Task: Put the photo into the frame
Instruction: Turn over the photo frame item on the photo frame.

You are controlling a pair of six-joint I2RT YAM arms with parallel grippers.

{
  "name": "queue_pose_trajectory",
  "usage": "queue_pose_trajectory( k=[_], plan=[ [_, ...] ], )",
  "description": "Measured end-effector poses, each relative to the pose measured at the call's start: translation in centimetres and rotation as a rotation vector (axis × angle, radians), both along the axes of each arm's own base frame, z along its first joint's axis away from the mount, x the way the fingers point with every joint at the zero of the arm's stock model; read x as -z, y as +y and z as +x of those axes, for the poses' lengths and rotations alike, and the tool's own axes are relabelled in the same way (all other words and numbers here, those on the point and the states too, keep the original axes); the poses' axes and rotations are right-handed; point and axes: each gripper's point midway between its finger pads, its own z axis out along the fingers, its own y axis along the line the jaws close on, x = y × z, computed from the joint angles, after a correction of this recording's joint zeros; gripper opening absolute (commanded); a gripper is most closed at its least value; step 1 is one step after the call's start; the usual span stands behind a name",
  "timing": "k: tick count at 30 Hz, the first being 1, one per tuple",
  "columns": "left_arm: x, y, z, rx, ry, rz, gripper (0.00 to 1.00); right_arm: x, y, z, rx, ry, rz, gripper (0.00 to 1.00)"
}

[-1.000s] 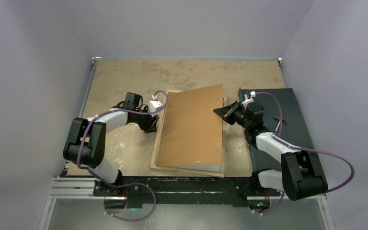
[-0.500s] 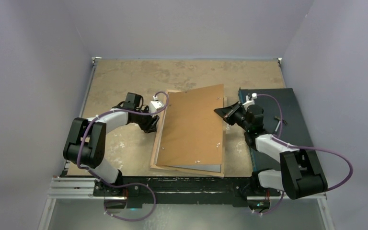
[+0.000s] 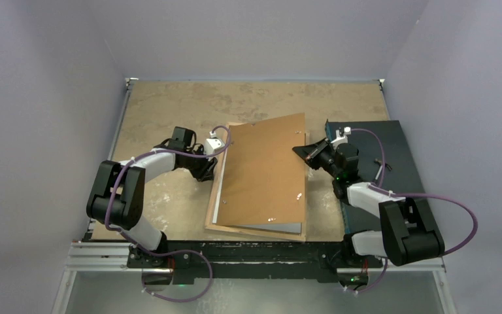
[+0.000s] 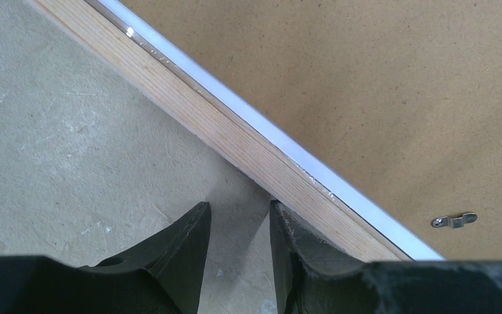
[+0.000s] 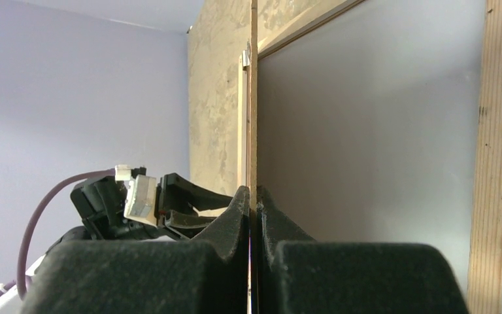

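Pale lilac walls are seen around a worn tan table (image 3: 170, 104), on which the frame (image 3: 255, 235) is laid face down near the middle, its light wood back upward. A brown backing board (image 3: 265, 173) is held over it at a slant. Its right edge is pinched and raised by the closed fingers of the right gripper (image 3: 302, 152), while its left edge rests low by the frame's left rail. The left gripper (image 3: 209, 171) is set against that rail from outside, its jaws partly apart with nothing between them, and one fingertip (image 4: 294, 248) touches the wood. Under the raised board the photo (image 5: 366, 131) is taken to be the pale grey surface lying inside the rails, white back up, though a clear sheet cannot be ruled out from this angle. If so, the print is judged already seated. The board is left to be lowered flat and its metal tab (image 4: 454, 220) turned.
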Motion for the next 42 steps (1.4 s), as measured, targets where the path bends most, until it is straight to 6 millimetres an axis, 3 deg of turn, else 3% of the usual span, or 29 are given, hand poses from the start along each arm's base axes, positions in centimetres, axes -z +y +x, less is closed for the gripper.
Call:
queue_pose_trajectory(
  k=[15, 24, 30, 36, 42],
  plan=[
    [0.2, -0.5, -0.4, 0.034, 0.006, -0.011, 0.21, 1.2, -0.4, -1.1, 0.040, -0.001, 0.032, 0.00],
    [0.2, -0.6, -0.6, 0.038, 0.009, -0.010, 0.15, 2.6, 0.9, -0.7, 0.012, 0.018, 0.033, 0.00],
    [0.2, -0.5, -0.5, 0.036, 0.007, -0.004, 0.13, 1.7, 1.9, 0.4, 0.029, -0.018, 0.013, 0.00],
    [0.3, -0.4, -0.5, 0.032, 0.007, 0.000, 0.07, 1.3, 2.5, 1.6, 0.049, -0.033, -0.063, 0.28],
    [0.2, -0.3, -0.5, 0.016, 0.024, 0.007, 0.05, 4.6, 2.3, 1.8, 0.011, 0.074, -0.285, 0.50]
  ],
)
